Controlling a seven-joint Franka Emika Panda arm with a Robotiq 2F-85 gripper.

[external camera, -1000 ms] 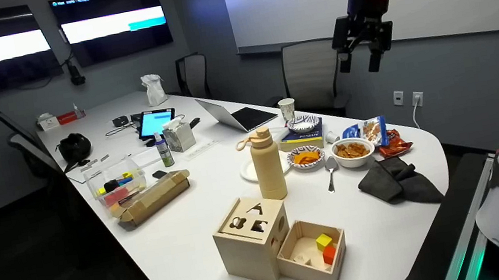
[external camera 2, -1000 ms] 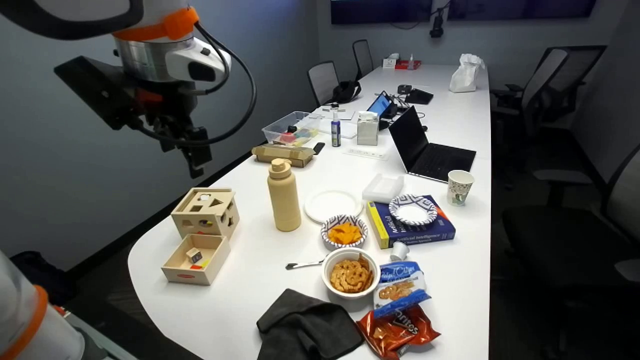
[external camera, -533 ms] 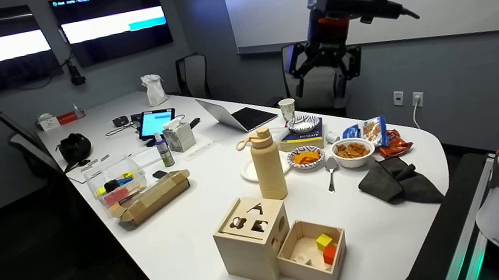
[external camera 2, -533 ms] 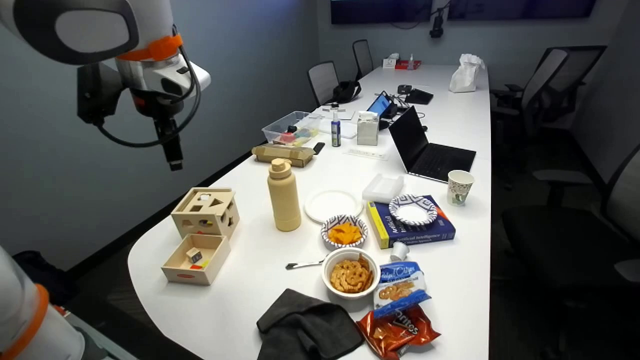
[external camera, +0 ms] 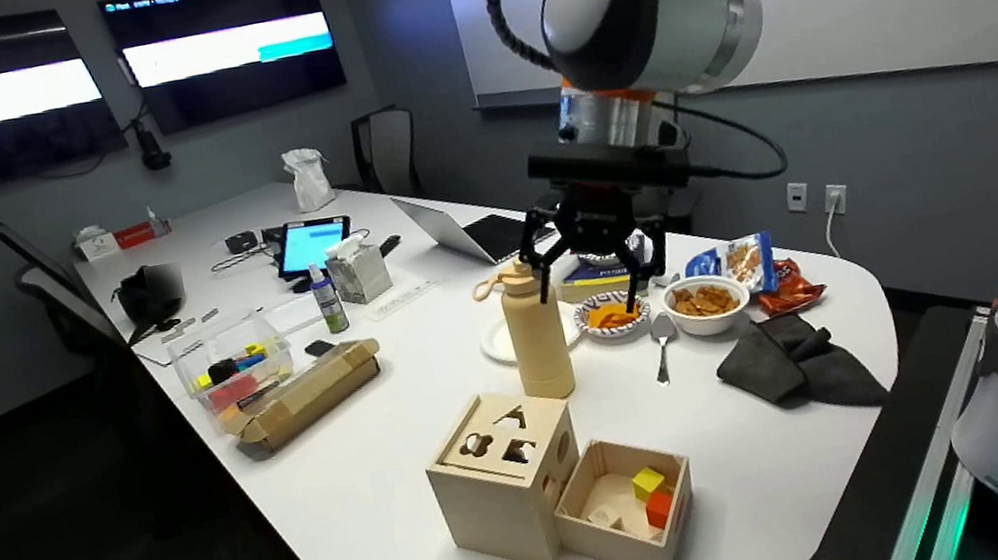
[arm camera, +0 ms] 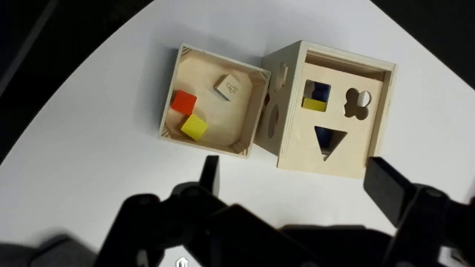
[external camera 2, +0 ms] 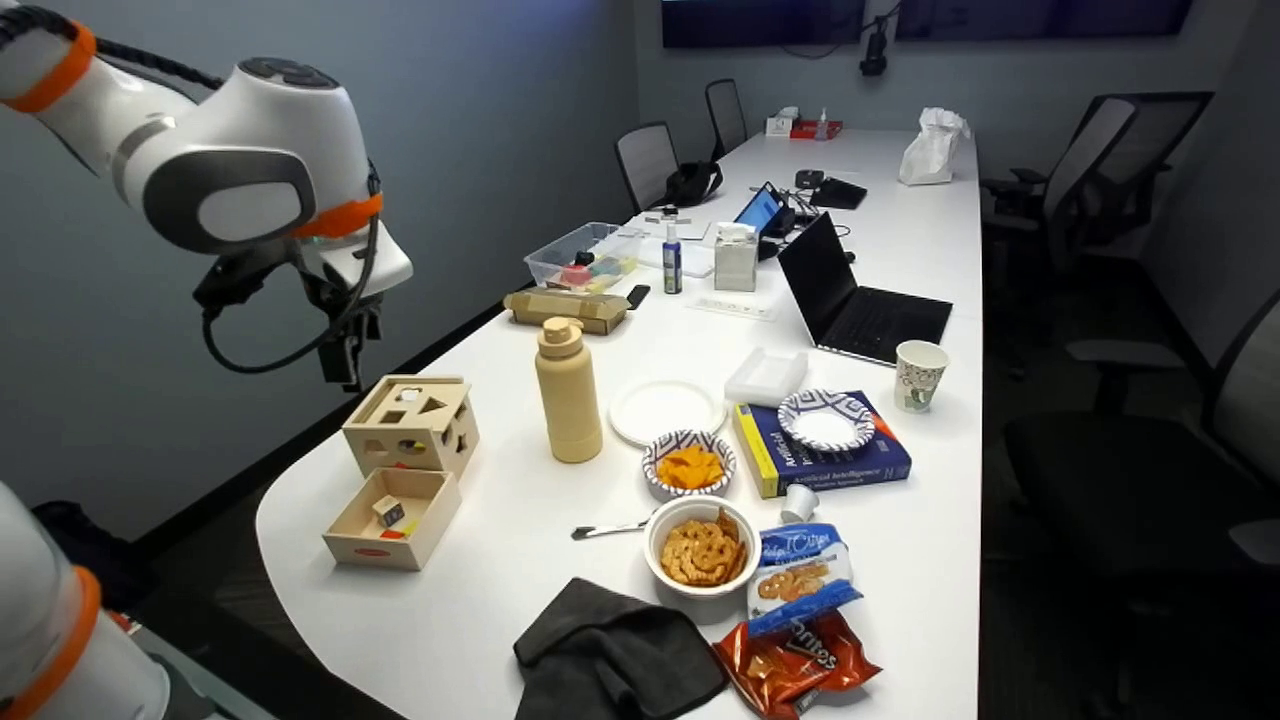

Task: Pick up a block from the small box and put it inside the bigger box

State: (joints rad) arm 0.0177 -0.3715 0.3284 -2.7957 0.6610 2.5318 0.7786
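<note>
The gripper [arm camera: 297,178] is closest in the wrist view, fingers [arm camera: 212,172] spread wide with nothing between them, so no block's in hand yet. I'd call this the approach.

Next down is the bigger box [arm camera: 336,119], cutouts facing up. A yellow piece [arm camera: 314,104] and a blue piece [arm camera: 321,91] show through the square hole, so imo a block dropped there could hit them and jam, or just sit on the panel if it's turned a bit wrong.

Lower again is the small box [arm camera: 222,122], right beside it (can't tell if they touch). With a taller wall next door, a wide finger could bump it going down and shove both boxes.

I can see three blocks on its floor. The red block [arm camera: 184,102] is close to the wall and crowded by the yellow block [arm camera: 194,127], so a fingertip might land on the rim or pinch both. The wooden block [arm camera: 228,87] has more room, probably the safer grab, but it's askew and a bad wrist angle would catch its corners.

Farther off, the tan bottle [external camera: 538,344] stands apart from the boxes; a sloppy swing could tip it.
</note>
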